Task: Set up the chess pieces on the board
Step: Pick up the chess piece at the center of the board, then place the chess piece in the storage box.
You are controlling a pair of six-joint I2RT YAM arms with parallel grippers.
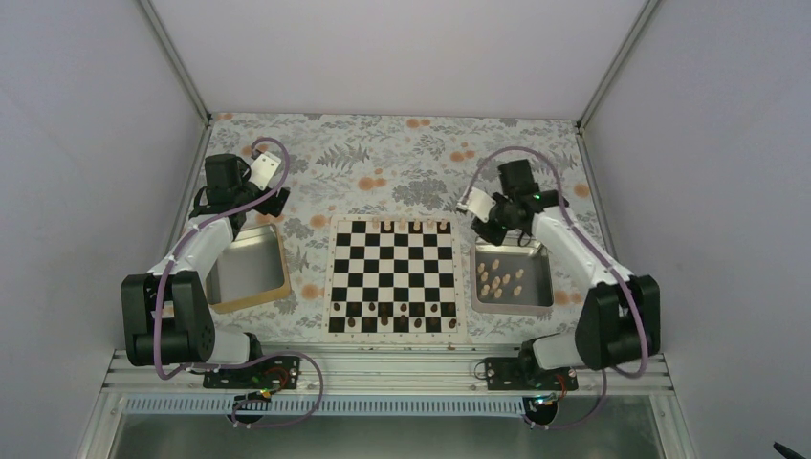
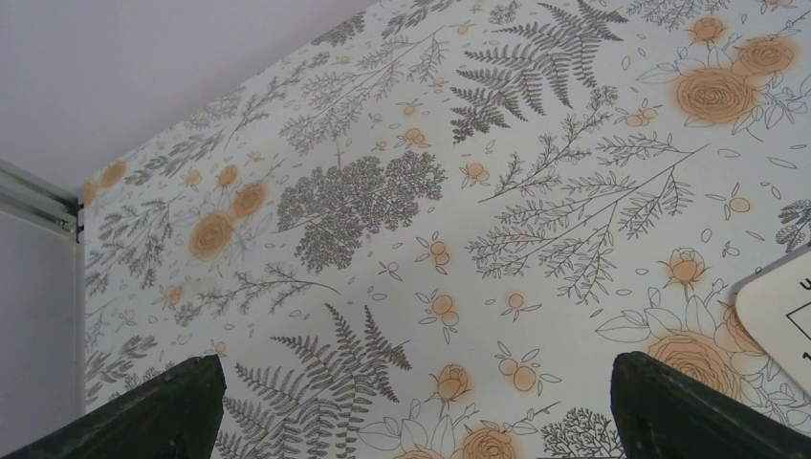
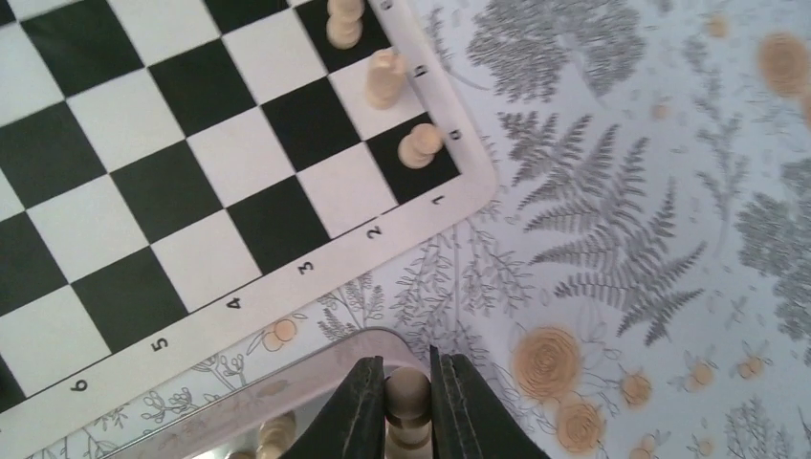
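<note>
**Right claw has its man, and the board is next**

Over on the left, the left gripper hangs idle above the flowered tablecloth, its fingers spread as wide as they go with nothing between them. It sits just beyond the far edge of the left tray.

Moving to the middle, the chessboard lies flat between the two trays. A few pale chessmen stand along its far row, side by side, and dark chessmen are gathered on the near rows. The wrist view picks out three pale ones by the numbered corner, and the row next to them is bare.

Now to the right, where the action is. The right gripper is poised over the far left corner of the right tray, its fingers pressed tight on a pale chessman. The piece is upright and pinched just under its round head. It looks like a pawn, though with only the top showing I can't be sure. More loose pale pieces lie scattered in that tray.

So I'd say this is the pick-and-carry step, with the grip made and the placing not yet done. The piece is already lifted clear of the tray. Next comes a short swing left to an open square near that corner and a gentle, upright set-down. It will have to steer clear of the pieces already standing there.
</note>
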